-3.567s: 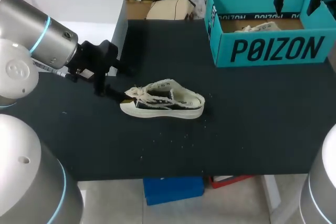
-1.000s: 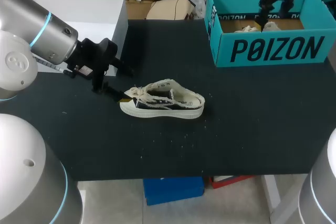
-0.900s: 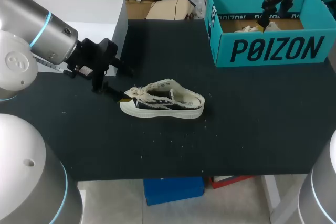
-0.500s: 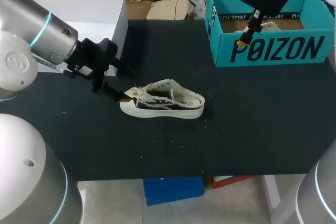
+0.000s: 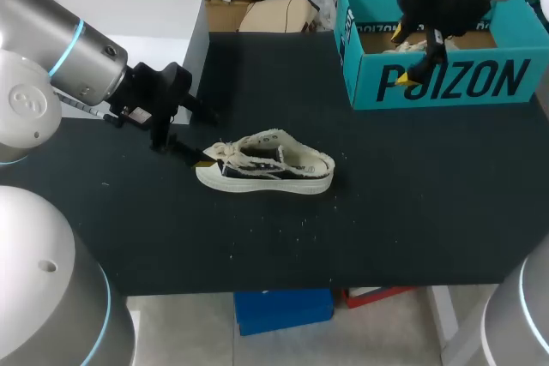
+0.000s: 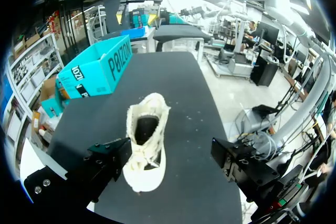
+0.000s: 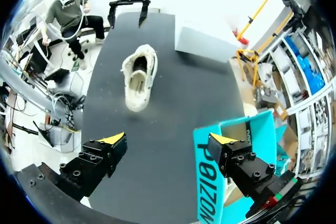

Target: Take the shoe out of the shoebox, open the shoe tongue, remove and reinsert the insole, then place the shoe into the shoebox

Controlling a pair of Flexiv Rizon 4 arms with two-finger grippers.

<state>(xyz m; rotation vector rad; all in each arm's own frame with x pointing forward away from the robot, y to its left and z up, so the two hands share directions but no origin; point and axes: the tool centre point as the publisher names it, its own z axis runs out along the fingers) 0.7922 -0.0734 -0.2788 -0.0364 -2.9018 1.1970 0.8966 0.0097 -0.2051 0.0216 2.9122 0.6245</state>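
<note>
While the shoe (image 5: 266, 163) stands on its sole near the middle of the worktop (image 5: 386, 212), the rest lies round it like this:

Shoe: cream with a dark side panel, out of the shoebox (image 5: 446, 85). In the head view the toe points to 9 o'clock and the heel to 3 o'clock. The laces are loose and the mouth gapes, and the left wrist view shows a dark inside.

Shoebox: teal and open-topped, at 2 o'clock from the shoe and well apart from it, by the worktop's far right corner. Something cream shows inside, mostly hidden.

Left pincer (image 5: 209, 138): at 9 o'clock from the shoe and well above the worktop, with its fingers spread wide. In its own view the toe lies between the fingers, much nearer one than the other. That finger does not touch the toe.

Right pincer (image 5: 405, 57): over the shoebox's front wall, at 2 o'clock from the shoe, with its yellow tips held apart. In its own view the teal wall lies just beside one finger and the shoe is well ahead, with the left pincer beyond it.

Specks (image 5: 283, 229): small pale crumbs on the worktop at 5 o'clock from the shoe.
</note>
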